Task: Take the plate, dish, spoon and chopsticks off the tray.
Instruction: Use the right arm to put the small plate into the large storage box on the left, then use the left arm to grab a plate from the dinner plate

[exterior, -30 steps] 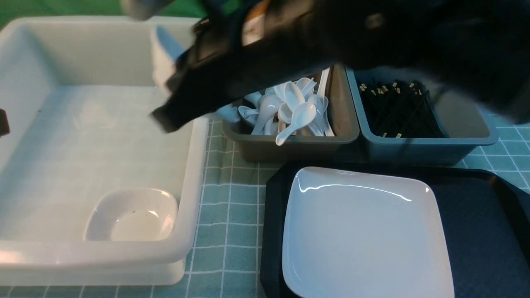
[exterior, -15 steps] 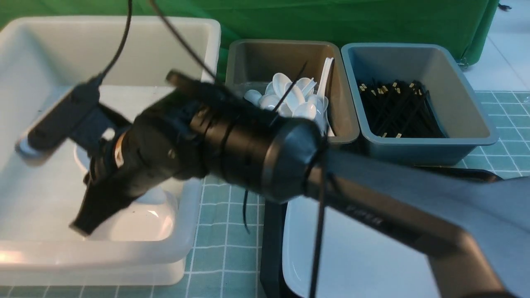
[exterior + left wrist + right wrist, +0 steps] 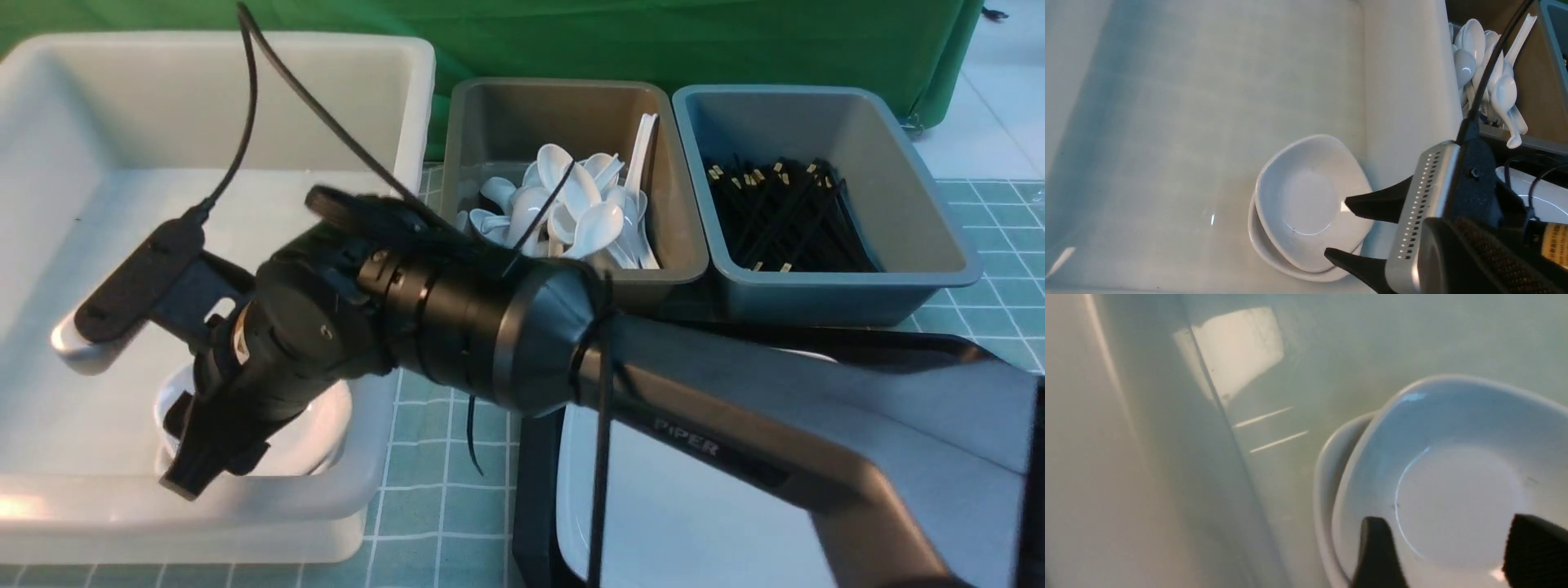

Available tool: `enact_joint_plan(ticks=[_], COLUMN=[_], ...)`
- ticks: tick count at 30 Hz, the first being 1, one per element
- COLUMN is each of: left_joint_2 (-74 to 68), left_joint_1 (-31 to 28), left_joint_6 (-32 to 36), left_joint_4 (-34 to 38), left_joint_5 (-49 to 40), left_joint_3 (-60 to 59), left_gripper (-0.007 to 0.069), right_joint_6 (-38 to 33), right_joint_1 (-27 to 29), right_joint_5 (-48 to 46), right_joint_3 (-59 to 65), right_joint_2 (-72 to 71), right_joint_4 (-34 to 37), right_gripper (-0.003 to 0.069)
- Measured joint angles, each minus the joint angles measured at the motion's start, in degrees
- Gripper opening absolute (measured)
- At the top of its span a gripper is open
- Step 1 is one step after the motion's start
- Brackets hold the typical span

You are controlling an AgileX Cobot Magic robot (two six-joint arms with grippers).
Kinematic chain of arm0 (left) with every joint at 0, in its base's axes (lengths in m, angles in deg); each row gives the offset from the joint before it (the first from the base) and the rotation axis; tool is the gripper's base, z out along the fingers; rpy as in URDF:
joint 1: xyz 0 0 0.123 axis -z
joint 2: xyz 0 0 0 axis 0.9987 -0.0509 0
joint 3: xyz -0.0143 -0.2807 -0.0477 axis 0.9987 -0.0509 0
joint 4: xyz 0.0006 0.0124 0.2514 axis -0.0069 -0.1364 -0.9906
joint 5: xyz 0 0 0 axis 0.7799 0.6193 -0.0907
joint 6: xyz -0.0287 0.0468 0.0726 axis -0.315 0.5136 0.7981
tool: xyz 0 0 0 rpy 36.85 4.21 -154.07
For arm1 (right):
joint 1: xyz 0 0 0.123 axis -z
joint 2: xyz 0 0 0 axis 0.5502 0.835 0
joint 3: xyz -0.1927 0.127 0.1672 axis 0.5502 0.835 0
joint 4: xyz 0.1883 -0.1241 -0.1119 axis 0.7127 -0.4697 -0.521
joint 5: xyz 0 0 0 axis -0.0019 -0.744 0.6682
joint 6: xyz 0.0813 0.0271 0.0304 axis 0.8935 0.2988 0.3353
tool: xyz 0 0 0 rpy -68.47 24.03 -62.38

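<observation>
The right arm reaches across the front view from lower right to lower left, and its right pincer point(image 3: 208, 465) hangs inside the white tub point(image 3: 392, 122) with jaws wide apart, gripping nothing. The fingers stand either side of the near rim of the dish point(image 3: 1306, 196), with plain gaps around it. The dish sits nested in a second dish point(image 3: 1259, 245) of the same shape, a little askew. I judge it was stacked there to save room in the tub, and that the jaws are parted so the arm can lift away without dragging it. The left pincer shows in no view, but it is clenched. The plate point(image 3: 669, 531) lies on the tray point(image 3: 535, 498) at the lower centre of the front view, mostly hidden under the arm, so it looks like the piece left to clear. The spoons point(image 3: 584, 212) are heaped in the brown-grey tub point(image 3: 506, 122) at upper centre, and the chopsticks point(image 3: 784, 220) lie bundled in the blue-grey tub point(image 3: 898, 147) at upper right. Each kind is kept apart for sorting. By count there are two dishes, one plate, one tray and three tubs. The spoons number roughly a dozen and the chopsticks are too tangled to count. All of it stands on a green checked cloth point(image 3: 441, 457) over the surface.
</observation>
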Motion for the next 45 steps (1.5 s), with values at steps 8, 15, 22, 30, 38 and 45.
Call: enact_joint_plan(ticks=[8, 15, 22, 30, 38, 45], left_joint_2=[0.0, -0.4, -4.1, -10.2, -14.3, -18.0], left_joint_1=[0.5, 7.1, 15.1, 19.9, 27.3, 37.0], left_joint_6=[2.0, 4.5, 5.8, 7.6, 7.8, 4.7], left_joint_4=[0.8, 1.6, 2.1, 2.2, 2.2, 2.3], left_joint_5=[-0.2, -0.2, -0.2, -0.2, -0.1, 3.7], left_joint_3=[0.0, 0.0, 0.0, 0.0, 0.0, 0.0], left_gripper=[0.0009, 0.0009, 0.0009, 0.0009, 0.0009, 0.0009], right_joint_6=[6.8, 13.2, 16.0, 6.7, 4.7, 1.0], right_joint_1=[2.1, 20.3, 45.5, 58.2, 56.6, 56.3], right_joint_5=[-27.1, -29.5, -27.6, -5.4, 9.1, 11.2], right_joint_3=[-2.6, 7.4, 37.1, 68.3, 71.6, 71.4], right_joint_2=[-15.0, -31.2, -46.7, -47.3, -38.0, -32.7], right_joint_4=[-14.5, -19.4, -11.5, 11.7, 17.4, 19.2], right_gripper=[0.0211, 0.0021, 0.0047, 0.0382, 0.0454, 0.023])
